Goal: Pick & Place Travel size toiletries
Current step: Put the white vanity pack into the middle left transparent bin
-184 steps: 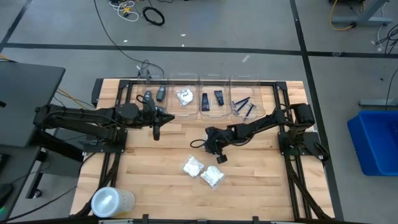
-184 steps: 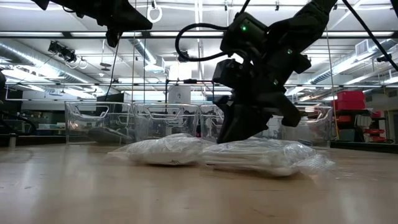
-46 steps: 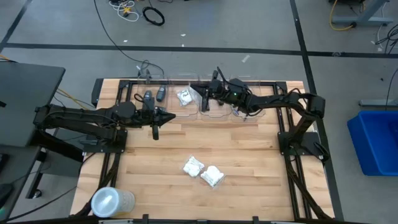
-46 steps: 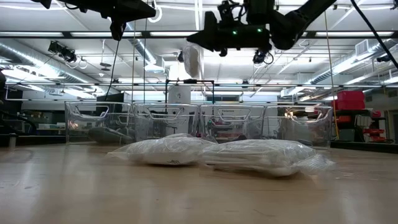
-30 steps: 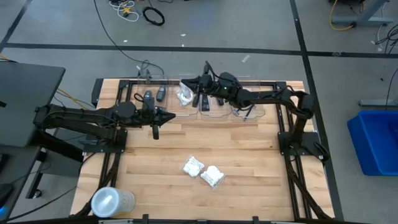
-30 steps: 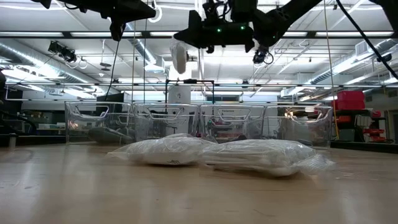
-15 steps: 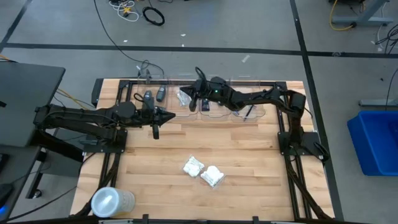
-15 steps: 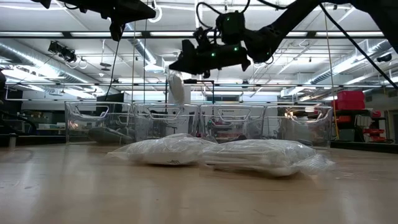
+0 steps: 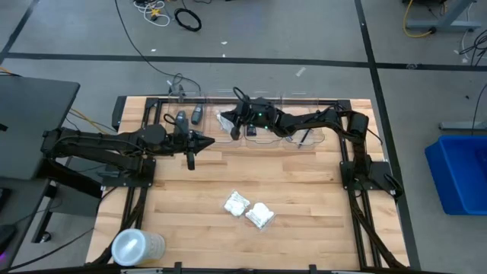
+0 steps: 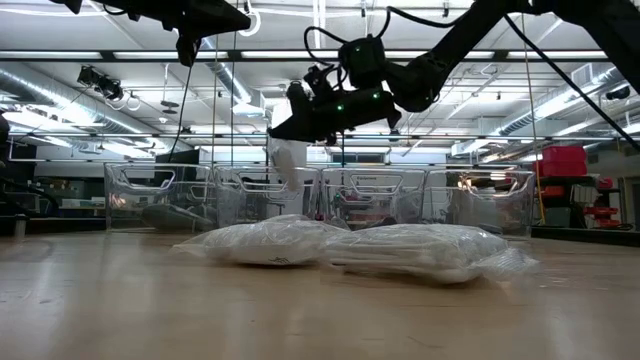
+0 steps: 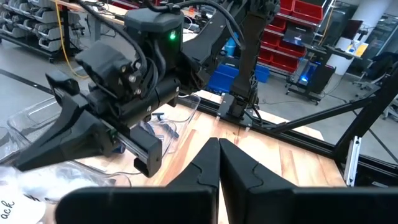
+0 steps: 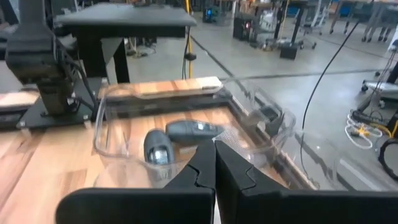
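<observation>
My right gripper (image 10: 274, 133) reaches along the far row of clear bins and is shut on a white crinkly packet (image 10: 286, 158). The packet hangs at the second bin from the left (image 9: 226, 113). Two dark grey oval cases (image 12: 158, 149) lie in the leftmost bin (image 9: 186, 114). Two more white packets (image 9: 237, 203) (image 9: 259, 215) lie flat on the table's near middle. My left gripper (image 9: 190, 161) is shut on nothing and hovers over the table's left half. My right gripper pinches the packet's upper edge (image 10: 279, 141) between its two fingers. The fingers are nearly level and come from the table's right side. The packet hangs below the fingertips at about the bin's rim height. Whether its lower end touches anything in the bin is hidden.
Several clear bins stand side by side along the far edge, and thin blue razors (image 9: 302, 137) show in the rightmost one. A translucent round container (image 9: 137, 247) sits at the near left corner. Bare wood lies between the bins and the two loose packets.
My right gripper has come down and a little toward the table's left edge, tipping closer to level, still shut on the packet. The packet has dropped from well above the bins to the rim of the second bin.
</observation>
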Controlling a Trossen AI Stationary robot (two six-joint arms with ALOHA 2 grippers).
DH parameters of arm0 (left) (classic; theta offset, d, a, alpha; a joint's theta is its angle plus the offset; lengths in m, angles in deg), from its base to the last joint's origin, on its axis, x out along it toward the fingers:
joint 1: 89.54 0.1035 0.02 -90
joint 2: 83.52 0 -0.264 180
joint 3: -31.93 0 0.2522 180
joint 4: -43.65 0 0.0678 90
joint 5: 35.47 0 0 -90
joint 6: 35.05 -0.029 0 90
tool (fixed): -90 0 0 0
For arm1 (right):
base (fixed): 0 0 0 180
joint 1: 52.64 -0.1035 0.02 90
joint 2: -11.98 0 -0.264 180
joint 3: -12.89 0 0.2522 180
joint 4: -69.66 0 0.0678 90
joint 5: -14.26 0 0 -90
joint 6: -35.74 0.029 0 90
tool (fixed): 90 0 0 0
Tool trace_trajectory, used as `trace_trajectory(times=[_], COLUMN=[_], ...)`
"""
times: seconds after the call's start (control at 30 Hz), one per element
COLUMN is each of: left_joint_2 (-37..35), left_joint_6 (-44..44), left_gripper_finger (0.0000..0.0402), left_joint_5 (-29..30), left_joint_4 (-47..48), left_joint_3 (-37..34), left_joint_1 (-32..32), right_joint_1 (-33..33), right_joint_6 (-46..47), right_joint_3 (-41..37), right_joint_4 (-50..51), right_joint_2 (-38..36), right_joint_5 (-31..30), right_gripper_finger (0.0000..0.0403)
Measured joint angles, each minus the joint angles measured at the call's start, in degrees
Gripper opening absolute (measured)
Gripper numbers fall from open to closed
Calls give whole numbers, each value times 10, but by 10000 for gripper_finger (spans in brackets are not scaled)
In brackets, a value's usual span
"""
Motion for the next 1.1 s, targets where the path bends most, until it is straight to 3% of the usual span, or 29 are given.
trace_trajectory(times=[0.63,1.1], left_joint_2=[0,0], left_joint_6=[1,-6], left_gripper_finger=[14,17], left_joint_5=[0,0], left_joint_4=[0,0], left_joint_3=[0,0], left_joint_1=[0,0], right_joint_1=[0,-1], right_joint_6=[-2,-4], right_joint_3=[0,0], right_joint_4=[10,10], right_joint_2=[0,0], right_joint_5=[-1,-1], right_gripper_finger=[5,99])
